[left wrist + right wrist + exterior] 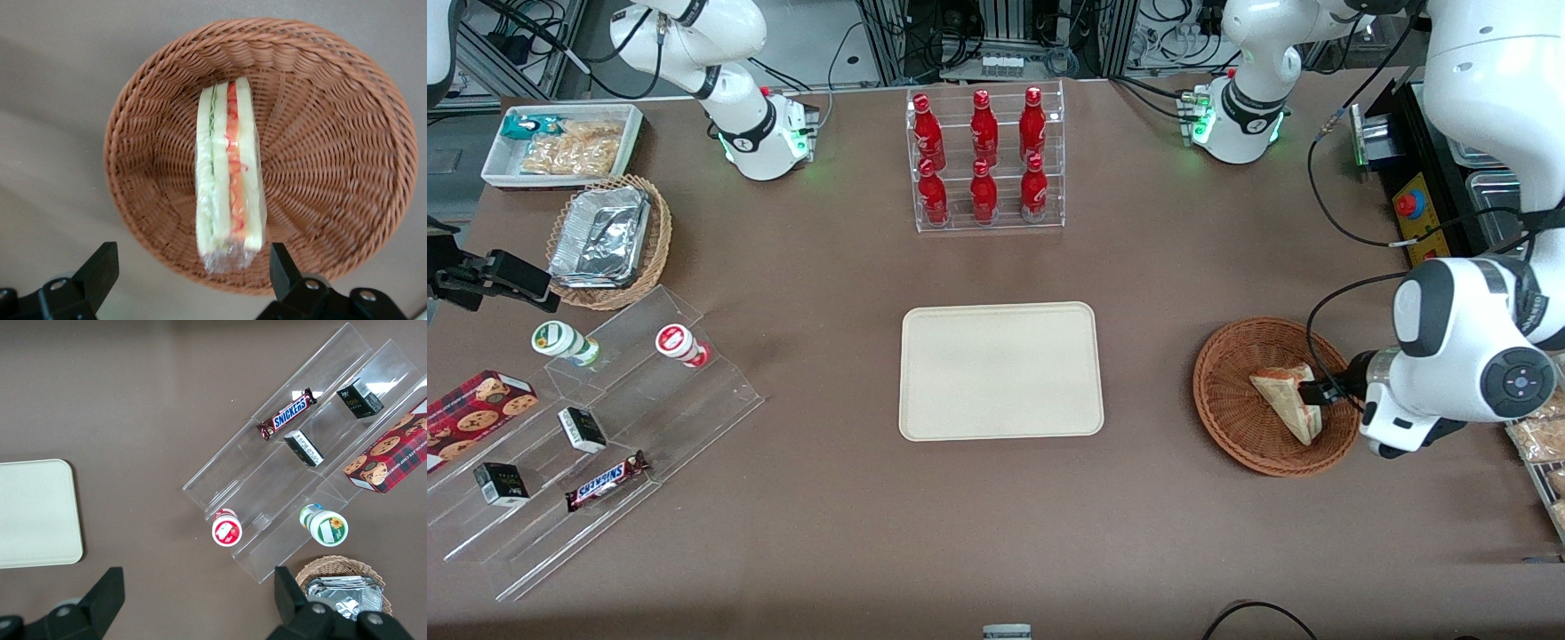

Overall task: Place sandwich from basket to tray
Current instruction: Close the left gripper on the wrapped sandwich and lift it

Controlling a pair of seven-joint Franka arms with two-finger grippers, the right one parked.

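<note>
Lying in the basket (320, 140), the sandwich (229, 177) points lengthwise at the spread gripper (190, 270).

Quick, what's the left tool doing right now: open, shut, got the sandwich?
Left tool: open, fingers apart on either side of the sandwich's end, at the rim of the basket. Not gripping it yet.

Tray (37, 513) near clear stepped snack display (300, 467)
</note>
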